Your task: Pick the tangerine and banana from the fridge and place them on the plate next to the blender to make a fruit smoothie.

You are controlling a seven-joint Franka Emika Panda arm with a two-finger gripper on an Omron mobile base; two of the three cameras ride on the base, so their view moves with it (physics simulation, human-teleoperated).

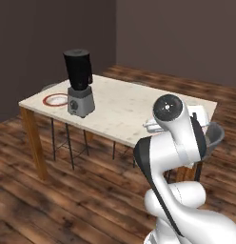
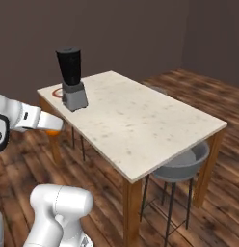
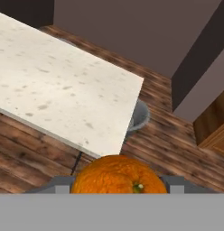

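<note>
In the hand view the bright-orange tangerine (image 3: 114, 175) sits between the two grey fingers of my gripper (image 3: 118, 186), which is shut on it. From the right base view, the gripper (image 2: 52, 126) hangs off the table's near left edge with the tangerine (image 2: 54, 130) peeking out orange at its tip. The red-rimmed plate (image 1: 54, 100) (image 2: 57, 93) lies at the table's far corner, right beside the blender (image 1: 80, 84) (image 2: 72, 80) with its tall black jar. The banana and the fridge are out of view.
The pale speckled table (image 1: 129, 102) (image 2: 140, 120) (image 3: 55, 90) stands on wooden legs over a dark plank floor. A grey round stool (image 2: 185, 165) (image 1: 214, 136) (image 3: 141, 115) is tucked under its near end. Dark walls close the room behind.
</note>
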